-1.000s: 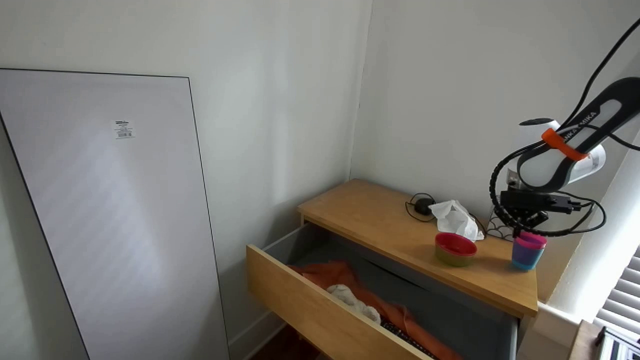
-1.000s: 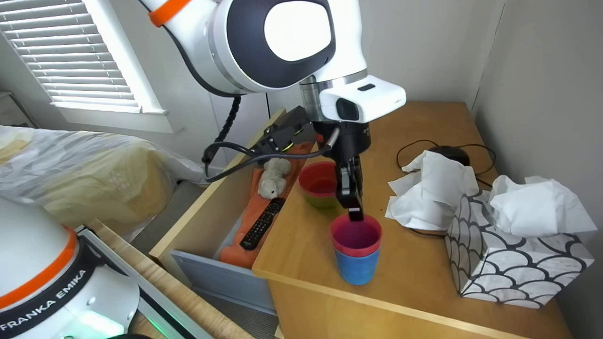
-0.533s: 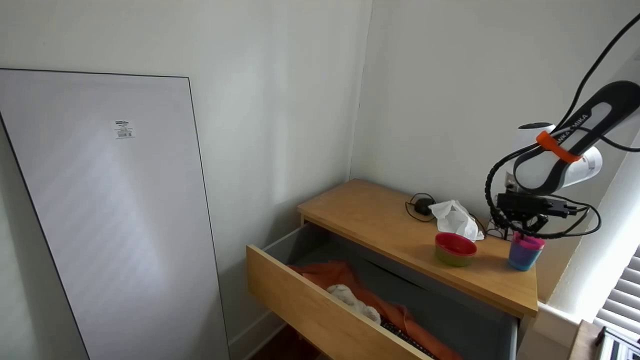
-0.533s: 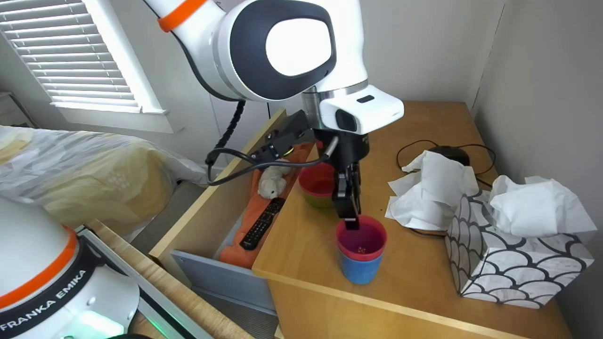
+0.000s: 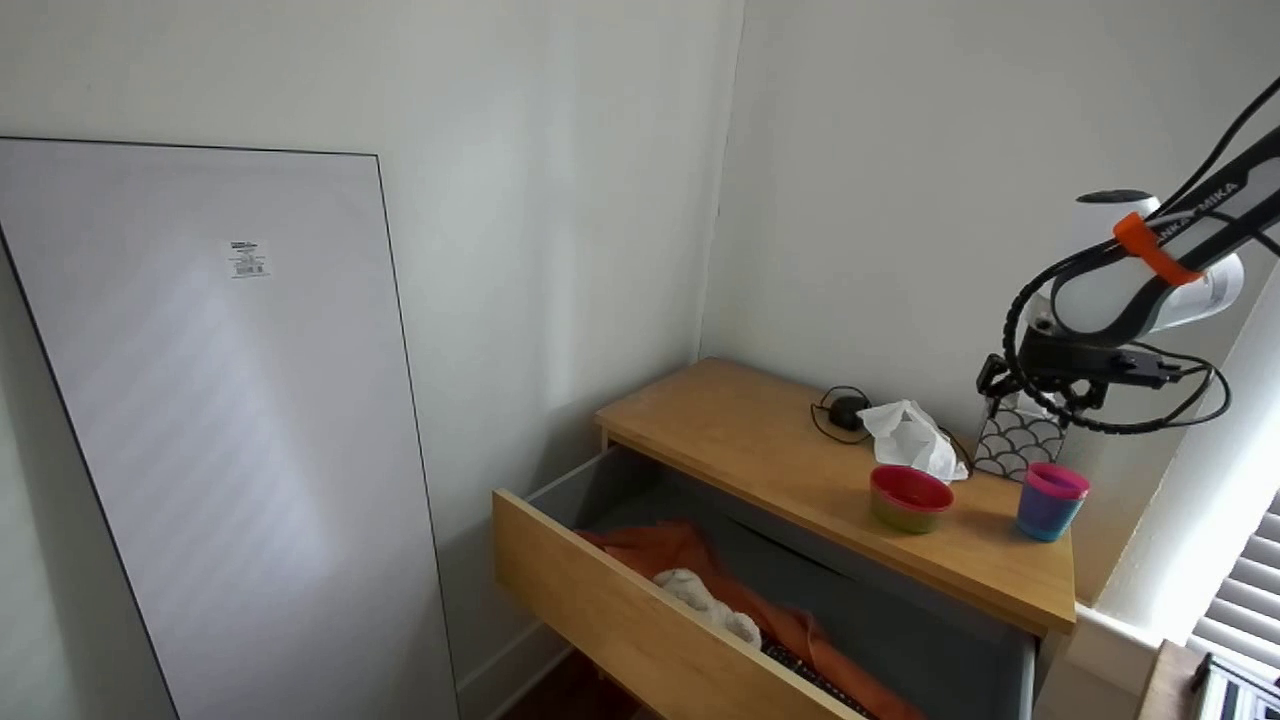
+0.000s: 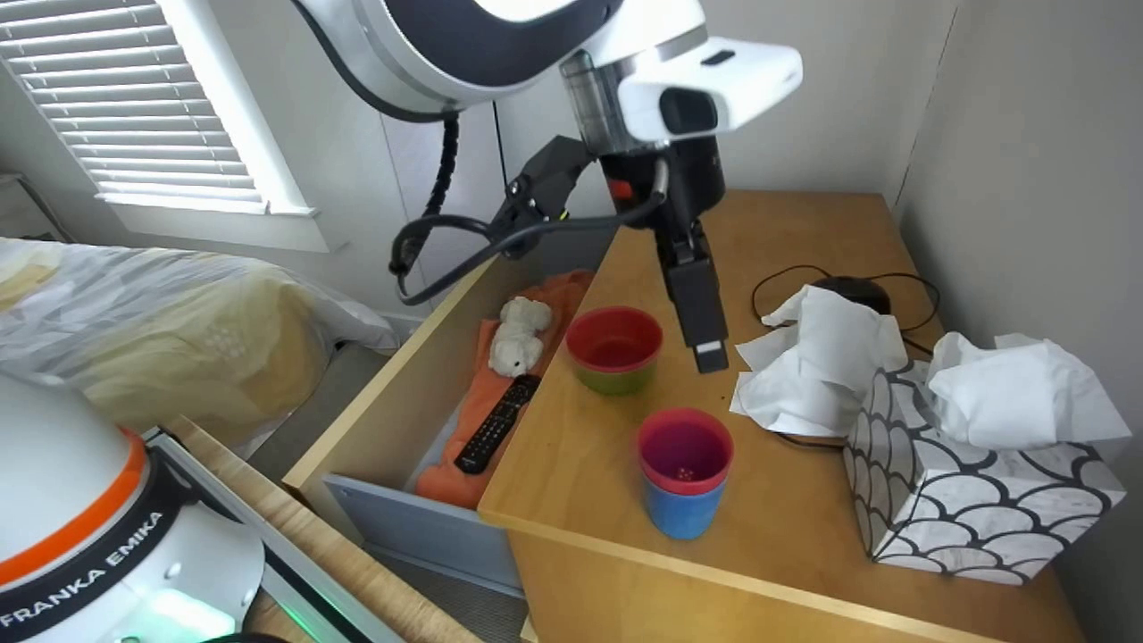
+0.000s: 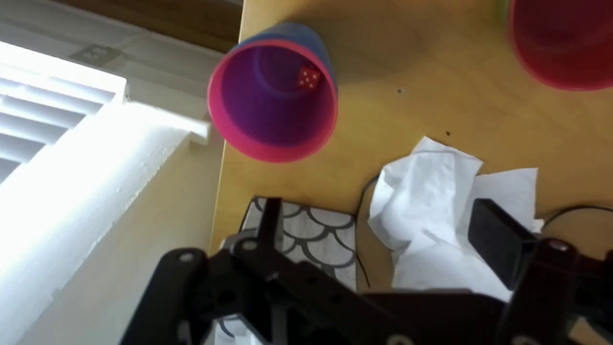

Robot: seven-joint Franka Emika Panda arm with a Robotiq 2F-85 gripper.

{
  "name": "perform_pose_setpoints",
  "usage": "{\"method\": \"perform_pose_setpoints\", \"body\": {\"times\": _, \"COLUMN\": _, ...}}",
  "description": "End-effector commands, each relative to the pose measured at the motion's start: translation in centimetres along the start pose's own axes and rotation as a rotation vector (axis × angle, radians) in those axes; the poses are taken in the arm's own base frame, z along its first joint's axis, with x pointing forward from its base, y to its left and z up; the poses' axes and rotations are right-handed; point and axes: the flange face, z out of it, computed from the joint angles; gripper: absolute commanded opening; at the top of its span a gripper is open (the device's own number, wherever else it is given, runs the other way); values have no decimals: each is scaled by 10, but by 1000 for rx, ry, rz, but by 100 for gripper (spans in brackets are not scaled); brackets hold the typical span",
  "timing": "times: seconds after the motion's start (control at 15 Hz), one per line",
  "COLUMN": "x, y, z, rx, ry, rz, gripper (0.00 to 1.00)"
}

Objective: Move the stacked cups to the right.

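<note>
Fingers [image 7: 498, 242] of the gripper [image 7: 378, 215] stand wide apart in the wrist view, one seen against the tissue box [image 6: 991, 505], the other against crumpled white paper [image 6: 813, 366]. The gripper hangs in the air above the dresser top [image 6: 786, 536], higher than the tissue box and to its left in an exterior view.

Lower than the fingers and apart from them are the stacked cups [image 5: 1053, 502]. They stand upright on the dresser top, left of the tissue box in an exterior view and apart from it, a pink-red cup [image 6: 684, 438] nested in a blue cup [image 6: 684, 513]. A red die [image 7: 308, 78] with white dots lies inside the upper one.

The crumpled paper lies just beside the tissue box; past it sits a black corded device [image 6: 853, 293]. A bowl [image 6: 614, 353], red inside and green below, stands farther from the tissue box than the cups do; whether it is one piece or two, I cannot tell.

Left of the tissue box and lower, in an exterior view, a drawer [image 6: 415, 402] is pulled out. It holds an orange cloth [image 6: 487, 393], with a white soft toy [image 6: 518, 338] and a black remote control [image 6: 498, 424] on it. Well apart from the tissue box are window blinds [image 6: 134, 116].
</note>
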Motion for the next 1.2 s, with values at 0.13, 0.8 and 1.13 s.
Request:
{"method": "perform_pose_setpoints", "body": {"times": 0.13, "x": -26, "y": -29, "z": -91, "rx": 41, "ry": 92, "rz": -306, "gripper": 100}}
{"method": "perform_pose_setpoints", "body": {"times": 0.8, "x": -114, "y": -125, "z": -208, "rx": 47, "ry": 243, "rz": -874, "gripper": 100}}
{"method": "perform_pose_setpoints", "body": {"times": 1.13, "x": -111, "y": -132, "z": -209, "rx": 64, "ry": 250, "rz": -852, "gripper": 100}}
